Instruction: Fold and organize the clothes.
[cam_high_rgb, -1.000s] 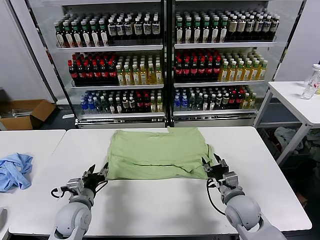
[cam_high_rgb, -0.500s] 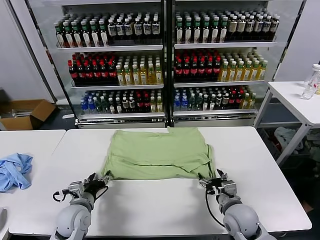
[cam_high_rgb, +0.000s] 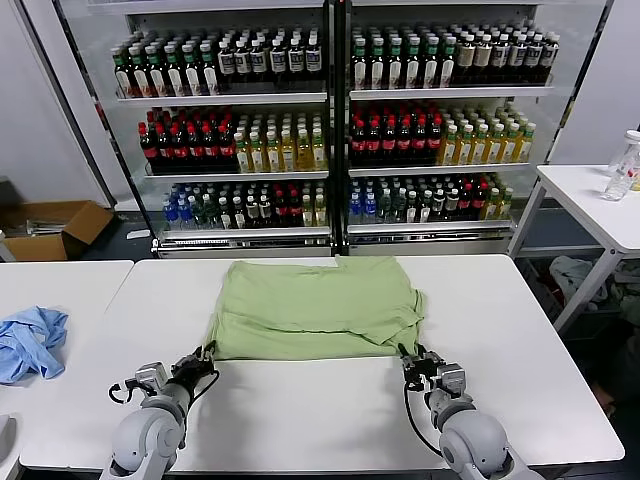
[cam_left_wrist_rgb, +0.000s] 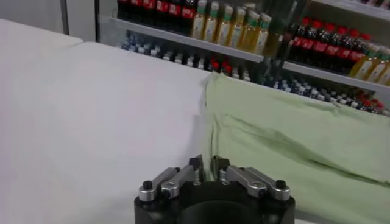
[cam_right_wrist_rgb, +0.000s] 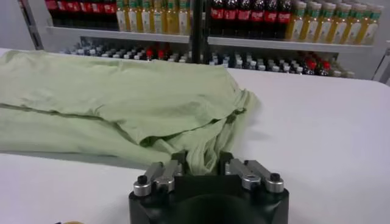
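pale green shirt (cam_high_rgb: 315, 308) lies flat at frame centre on the white table (cam_high_rgb: 520, 330). left gripper (cam_high_rgb: 200, 362) and right gripper (cam_high_rgb: 412, 362) each pinch a near corner. soft, light, limp cloth: hold the hem corners.

Bright, even light is coming from overhead, and the fridge shelves (cam_high_rgb: 330, 120) are glowing from within. My white table (cam_high_rgb: 330, 400) is showing little glare. A soft shadow is lying along the green shirt (cam_high_rgb: 315, 305) at its near edge. In my wrist views the far bottles (cam_left_wrist_rgb: 244, 30) are blurring.
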